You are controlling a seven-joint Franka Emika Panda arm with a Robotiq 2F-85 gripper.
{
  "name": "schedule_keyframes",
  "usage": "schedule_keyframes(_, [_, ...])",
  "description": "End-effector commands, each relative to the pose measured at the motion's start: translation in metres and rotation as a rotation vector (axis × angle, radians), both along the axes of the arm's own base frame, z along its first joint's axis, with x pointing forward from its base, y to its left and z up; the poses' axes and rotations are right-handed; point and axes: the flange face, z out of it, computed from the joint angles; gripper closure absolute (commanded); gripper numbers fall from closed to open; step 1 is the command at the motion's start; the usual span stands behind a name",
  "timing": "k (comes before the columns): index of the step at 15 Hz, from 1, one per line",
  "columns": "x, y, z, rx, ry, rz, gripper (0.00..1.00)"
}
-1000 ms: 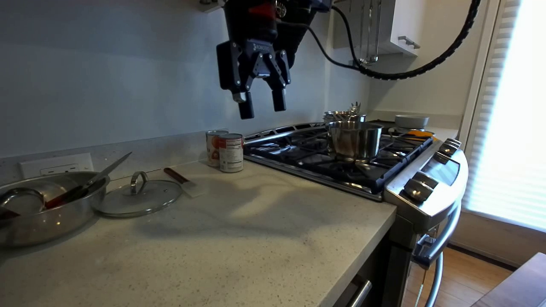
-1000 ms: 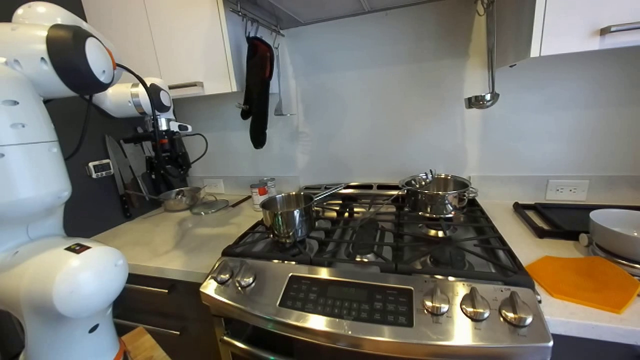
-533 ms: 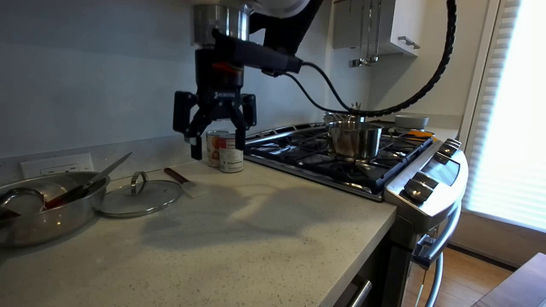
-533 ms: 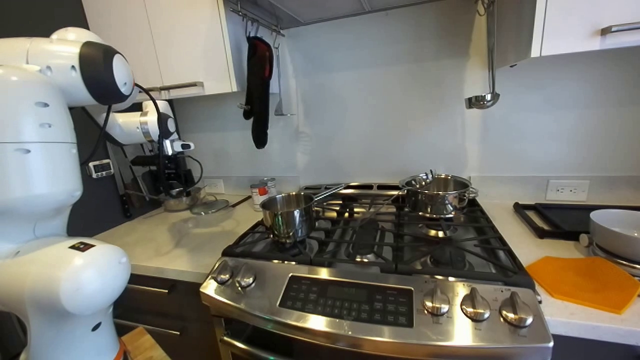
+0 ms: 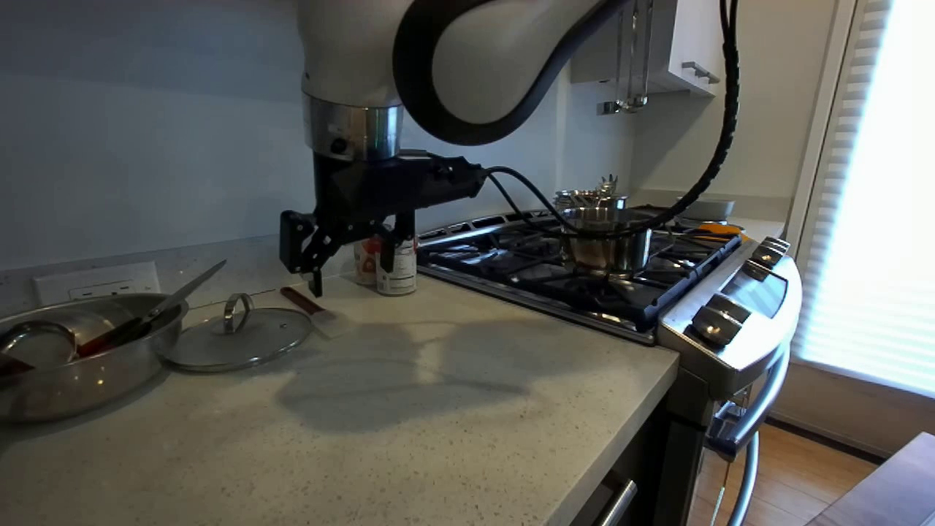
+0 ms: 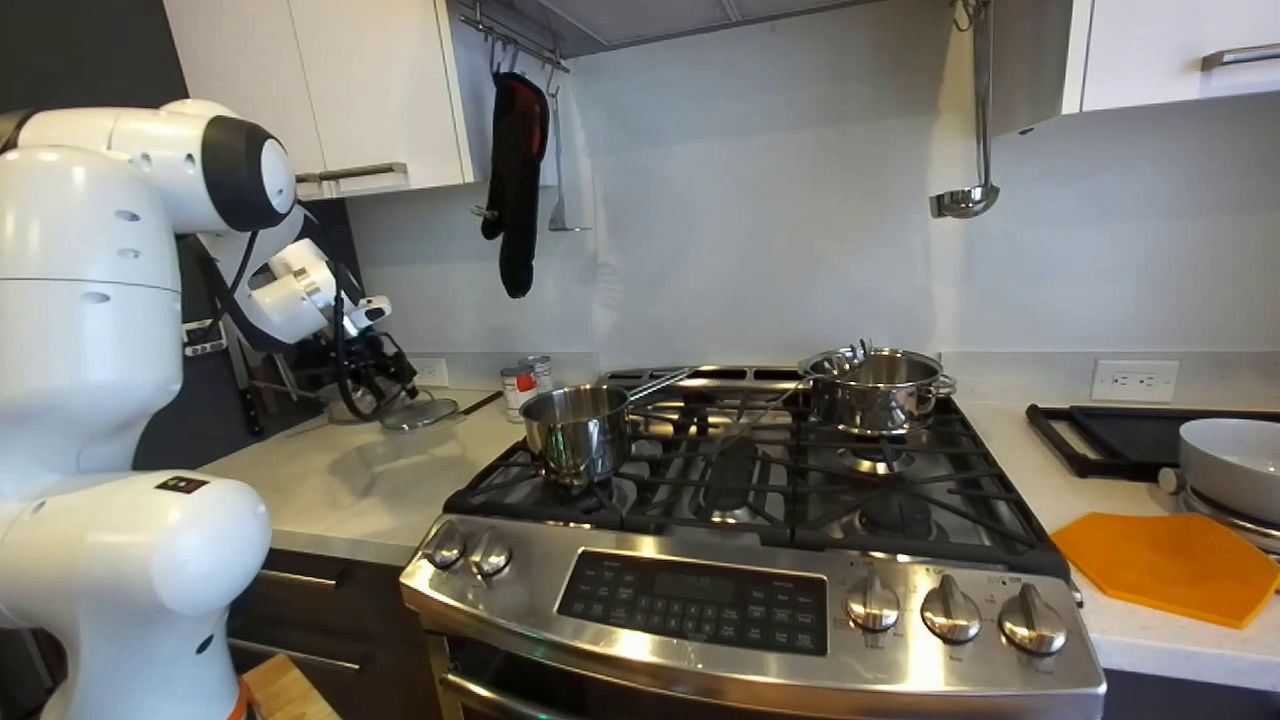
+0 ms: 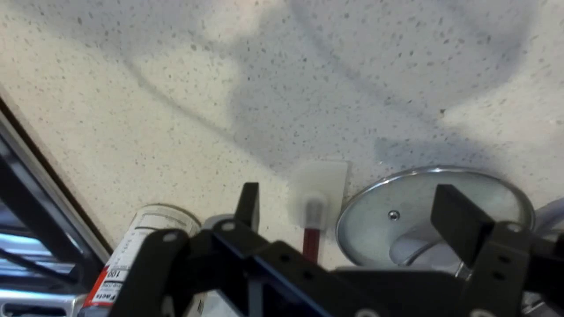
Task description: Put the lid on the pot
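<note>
The lid (image 5: 252,347) is round clear glass with a metal rim and an upright metal loop handle. It lies on the counter beside the steel bowl; it also shows in an exterior view (image 6: 415,414) and in the wrist view (image 7: 374,233), where a finger and the gripper body hide part of it. The shiny steel pot (image 5: 606,252) stands uncovered on the stove's near burner, its handle visible in an exterior view (image 6: 578,440). My gripper (image 5: 352,272) is open and empty, above the counter near the cans. In the wrist view the gripper (image 7: 348,196) has its fingers spread wide.
A steel bowl (image 5: 88,387) with a knife and utensils touches or nearly touches the lid. A red-handled spatula (image 5: 303,301) lies beside the lid. Tin cans (image 5: 397,270) stand by the stove (image 6: 740,590). A larger pot (image 6: 875,405) with utensils sits on a rear burner.
My gripper has come down toward the counter, moved left in an exterior view, and turned and tilted. It stays open. The lid and pot have not moved.
</note>
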Motion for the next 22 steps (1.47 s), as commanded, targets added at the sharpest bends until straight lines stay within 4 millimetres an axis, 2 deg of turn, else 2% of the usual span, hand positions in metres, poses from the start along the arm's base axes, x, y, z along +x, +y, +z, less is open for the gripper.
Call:
schedule_keyframes(1, [0.006,0.02,-0.003,-0.011,-0.112,0.032,0.0])
schedule_keyframes(2, [0.003,0.009,0.001,-0.016,-0.069,0.015,0.0])
schedule_keyframes(5, [0.005,0.017,0.001,-0.019,-0.092,0.032,0.0])
schedule_keyframes(9, [0.006,0.018,0.002,-0.018,-0.095,0.032,0.0])
schedule_keyframes(16, [0.044,0.042,-0.016,0.137,-0.095,0.043,0.0])
schedule_keyframes(22, [0.068,0.063,-0.042,0.25,-0.097,0.053,0.0])
